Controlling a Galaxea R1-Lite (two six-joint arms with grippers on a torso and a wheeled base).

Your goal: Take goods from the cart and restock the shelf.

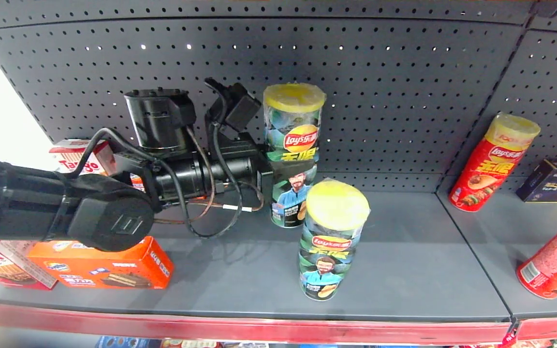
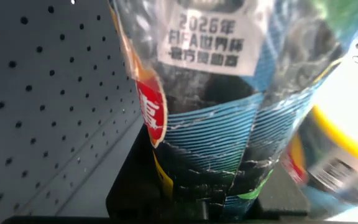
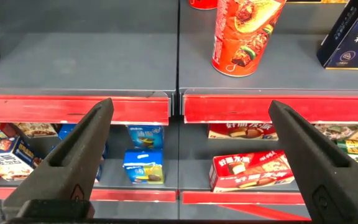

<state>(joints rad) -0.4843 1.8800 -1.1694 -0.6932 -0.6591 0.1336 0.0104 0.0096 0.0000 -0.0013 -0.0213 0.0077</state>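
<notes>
A green-and-blue chip can with a yellow lid [image 1: 292, 145] is held upright above the dark shelf [image 1: 404, 261], close to the pegboard back. My left gripper [image 1: 272, 181] comes in from the left and is shut on the can's lower half. In the left wrist view, that can [image 2: 210, 124] is pressed close between the jaws. A second matching can [image 1: 332, 240] stands in front and slightly right of it, apart from the gripper. My right gripper [image 3: 191, 155] is open and holds nothing, out in front of the shelf's red front edge [image 3: 229, 107].
Orange [image 1: 104, 266] and red-white biscuit boxes [image 1: 78, 154] sit at the shelf's left under my arm. The neighbouring bay on the right holds an upright red chip can [image 1: 493, 162], a second upright red can [image 1: 556, 258] and a dark blue box [image 1: 554, 181]. Lower shelves hold boxes [image 3: 143, 167].
</notes>
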